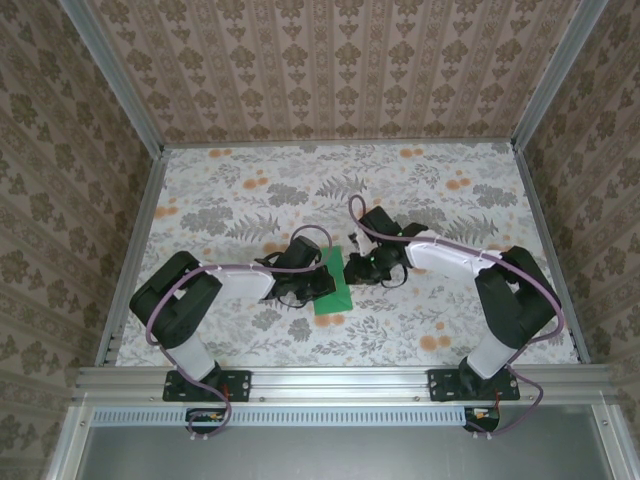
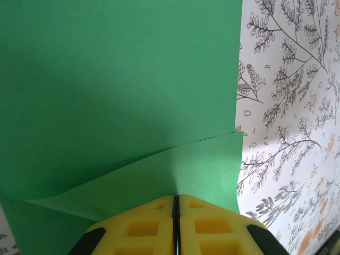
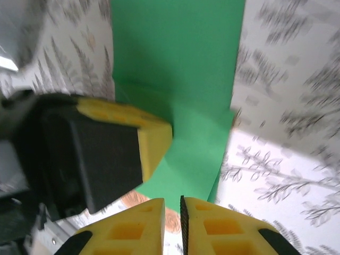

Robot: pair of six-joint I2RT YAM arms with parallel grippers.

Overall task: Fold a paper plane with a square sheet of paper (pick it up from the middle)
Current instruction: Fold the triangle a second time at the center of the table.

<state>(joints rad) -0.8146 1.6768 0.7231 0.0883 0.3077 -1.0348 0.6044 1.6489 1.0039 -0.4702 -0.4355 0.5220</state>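
The square sheet of paper [image 1: 335,297], bright green and partly folded, lies at the middle of the table between both grippers. My left gripper [image 1: 318,283] sits at its left edge. In the left wrist view the left gripper [image 2: 176,196] is shut, with a raised folded flap of the paper [image 2: 117,79] running into its tips. My right gripper [image 1: 358,268] is at the sheet's upper right. In the right wrist view the right gripper [image 3: 172,199] stands narrowly open, nothing between its fingers, just short of the paper [image 3: 180,53]. The left gripper's yellow fingertip [image 3: 156,141] rests over the sheet.
The table [image 1: 430,200] is covered with a leaf-and-flower print cloth. Patterned walls close it in on three sides behind aluminium posts [image 1: 150,200]. A metal rail [image 1: 330,380] runs along the near edge by the arm bases.
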